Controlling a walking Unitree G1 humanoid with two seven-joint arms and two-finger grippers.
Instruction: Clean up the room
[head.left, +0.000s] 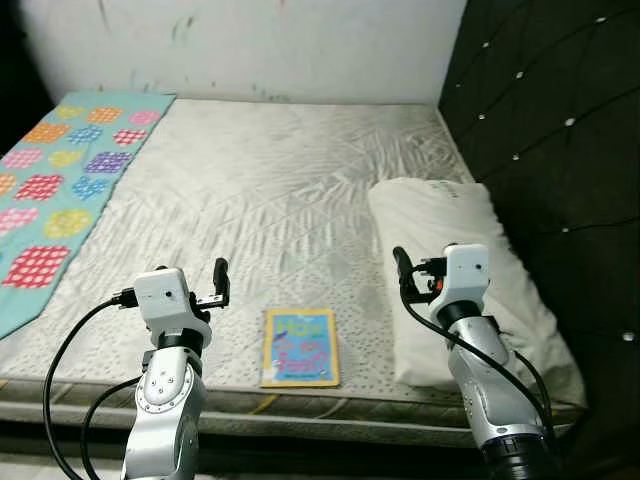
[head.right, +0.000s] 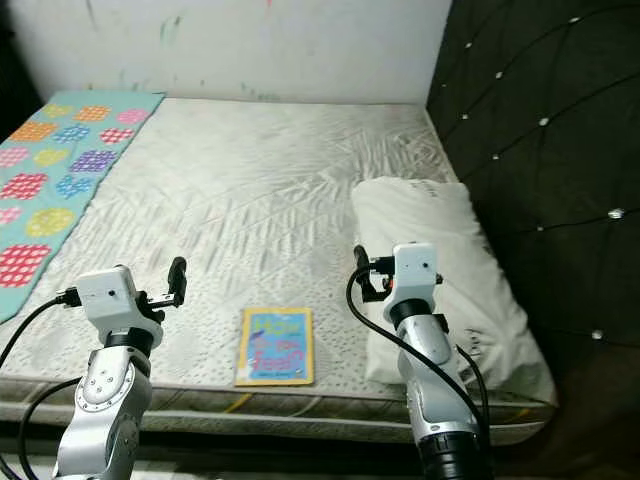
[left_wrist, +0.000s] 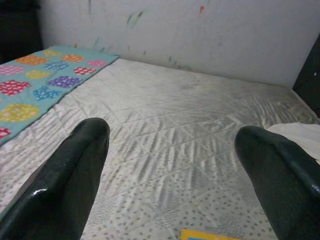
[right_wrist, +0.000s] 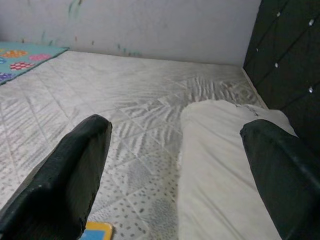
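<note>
Item 1: bed (head.left: 280, 190), bare quilted mattress, directly ahead of both my hands. Mostly tidy as it lies.

Item 2: book (head.left: 299, 347), yellow-bordered, flat on the mattress near its front edge, between my two hands and slightly below them; nearer my left hand. Untouched; in my judgement the one loose thing left to put away.

Item 3: pillow (head.left: 450, 250), white, lying lengthwise along the dark padded headboard (head.left: 560, 130), just under and beyond my right hand. Appears roughly in place; may want straightening.

Item 4: blanket (head.left: 60, 190), teal with coloured dotted patches, spread along the left side of the bed, well apart from my left hand. Lies flat, not folded.

Item 5: left hand (head.left: 214, 285), raised over the front edge of the mattress, fingers (left_wrist: 75, 170) spread wide, holding nothing.

Item 6: right hand (head.left: 408, 275), raised at the pillow's near corner, fingers (right_wrist: 75, 165) spread wide, holding nothing.

Status: tidying barely begun, I judge; book awaits pickup, blanket possibly folding.
</note>
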